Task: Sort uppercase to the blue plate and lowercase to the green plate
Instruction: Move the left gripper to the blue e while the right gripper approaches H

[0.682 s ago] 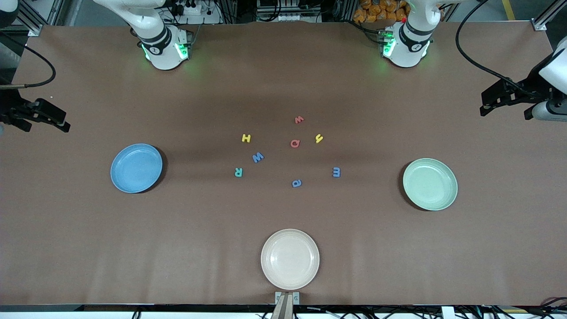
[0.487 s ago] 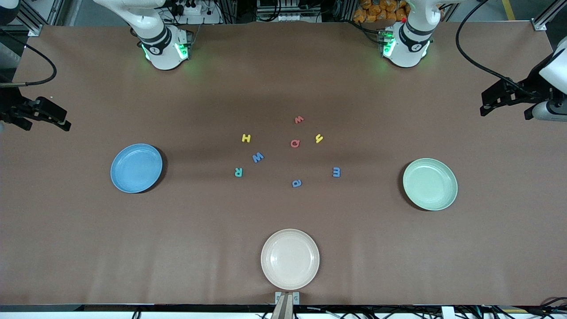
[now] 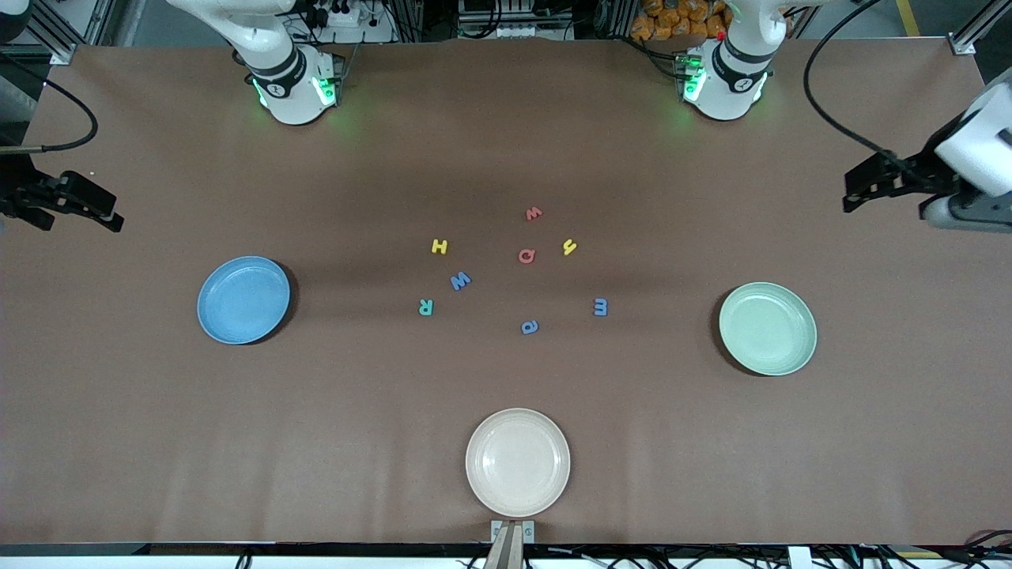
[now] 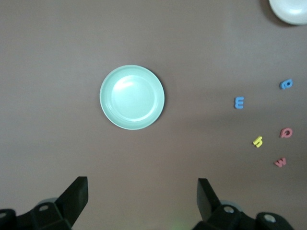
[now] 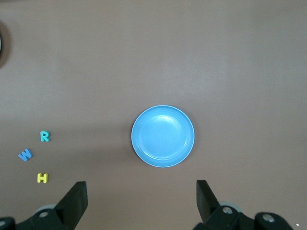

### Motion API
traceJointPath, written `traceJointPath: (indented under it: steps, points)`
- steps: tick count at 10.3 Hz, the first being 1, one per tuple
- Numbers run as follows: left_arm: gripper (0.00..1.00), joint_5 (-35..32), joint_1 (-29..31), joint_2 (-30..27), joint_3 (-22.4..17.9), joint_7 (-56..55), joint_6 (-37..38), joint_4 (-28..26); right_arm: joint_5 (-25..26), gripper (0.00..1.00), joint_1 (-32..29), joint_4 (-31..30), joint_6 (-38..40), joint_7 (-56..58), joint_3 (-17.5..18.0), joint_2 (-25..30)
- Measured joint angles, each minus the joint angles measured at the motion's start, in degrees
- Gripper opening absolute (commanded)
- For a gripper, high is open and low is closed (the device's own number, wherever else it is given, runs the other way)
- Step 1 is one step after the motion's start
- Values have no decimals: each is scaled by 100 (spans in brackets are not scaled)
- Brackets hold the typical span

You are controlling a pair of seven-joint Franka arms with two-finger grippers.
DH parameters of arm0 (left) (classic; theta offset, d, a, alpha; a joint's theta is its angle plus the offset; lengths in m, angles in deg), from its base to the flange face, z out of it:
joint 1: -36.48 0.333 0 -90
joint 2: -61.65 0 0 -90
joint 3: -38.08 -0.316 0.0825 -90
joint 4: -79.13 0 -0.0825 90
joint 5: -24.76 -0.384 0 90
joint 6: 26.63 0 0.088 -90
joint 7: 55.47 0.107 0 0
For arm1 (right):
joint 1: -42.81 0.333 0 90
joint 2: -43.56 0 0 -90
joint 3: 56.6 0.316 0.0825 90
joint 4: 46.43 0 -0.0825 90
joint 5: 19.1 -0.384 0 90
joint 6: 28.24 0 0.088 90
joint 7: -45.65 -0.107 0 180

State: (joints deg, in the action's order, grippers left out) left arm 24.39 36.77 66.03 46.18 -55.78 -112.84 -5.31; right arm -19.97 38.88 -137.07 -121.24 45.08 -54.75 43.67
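A: Landmark is the cream plate (image 3: pixel 518 462). You have all eight letters loose on the table farther from the camera than it: H (image 3: pixel 439 246), W (image 3: pixel 460 280), R (image 3: pixel 425 307) toward the right arm's end; red a, red w (image 3: pixel 534 213), h (image 3: pixel 569 247), m (image 3: pixel 601 307), a (image 3: pixel 530 326) more central or toward the left arm's end. Nothing sorted yet.

B: Plates?

A: Blue plate (image 3: pixel 243 299) sits well off toward the right arm's end from the cream plate, green plate (image 3: pixel 767 328) toward the left arm's end. Both bare.

B: Grippers?

A: Right gripper (image 5: pixel 141 199) hangs high at its table end, fingers spread wide, holding nothing. Left gripper (image 4: pixel 142 196) likewise at its own end, wide apart, nothing held.

B: How should you start?

A: Judgement: give each arm its near cluster. Come straight down, since the foam letters are thin and likely slide. Mind W against red w: go by size and colour.

B: Any change from a moment ago?

A: The left arm has lowered slightly; the right gripper barely shifts. Letters and plates unmoved
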Motion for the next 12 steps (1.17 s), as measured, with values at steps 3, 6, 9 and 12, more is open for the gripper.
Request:
traceJointPath:
  steps: [3, 6, 9, 12]
  points:
    - [100, 70, -123, 51, 127, -31, -1095, -947, -3, 100, 59, -18, 135, 2, 16, -4]
    - [100, 124, -184, 362, 549, -593, -2003, -1610, -9, 100, 484, -95, 232, -420, 57, -13]
    - [100, 124, -441, 1217, 799, -1285, -3131, -1847, -11, 100, 898, -168, 318, -896, 120, -15]
    - [100, -122, -949, 1964, 829, -2030, -4018, -1867, -14, 100, 1118, -527, 262, -1631, 481, -29]
